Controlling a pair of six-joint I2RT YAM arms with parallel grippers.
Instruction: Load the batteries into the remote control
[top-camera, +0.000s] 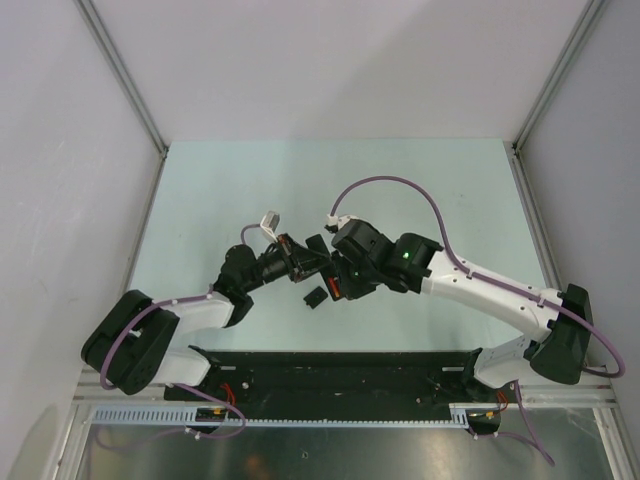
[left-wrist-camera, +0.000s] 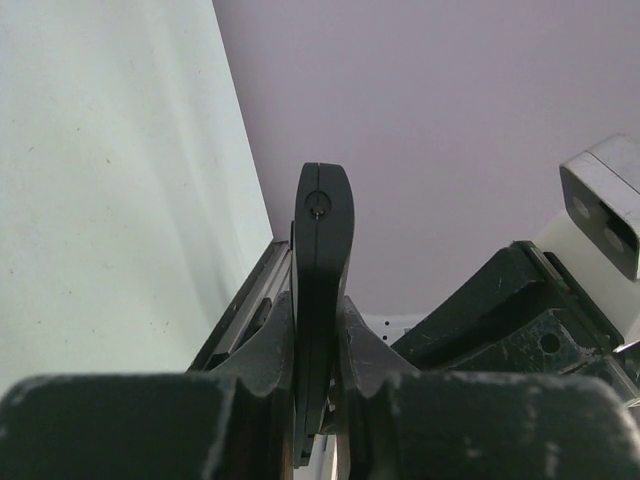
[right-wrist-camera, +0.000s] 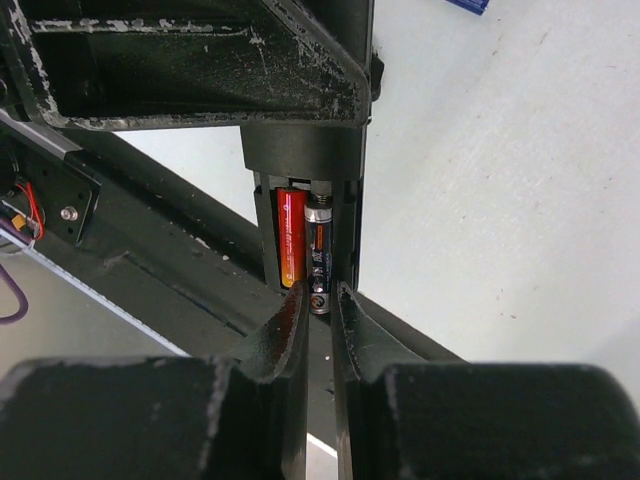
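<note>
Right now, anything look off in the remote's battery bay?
Yes. The dark battery looks unseated. It lies offset from the red battery, and its end pokes out of the remote control bay, between the fingertips of the right gripper.

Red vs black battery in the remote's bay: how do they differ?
Colour: the red battery is orange-red, the black battery dark with print.
Pose: the black battery's near end reaches past the red battery's, between the right gripper's fingertips.
Shared: both lie parallel in the remote control's bay.

left end effector (left-wrist-camera: 318, 325) clamped, right end effector (right-wrist-camera: 319, 302) pinching.
</note>
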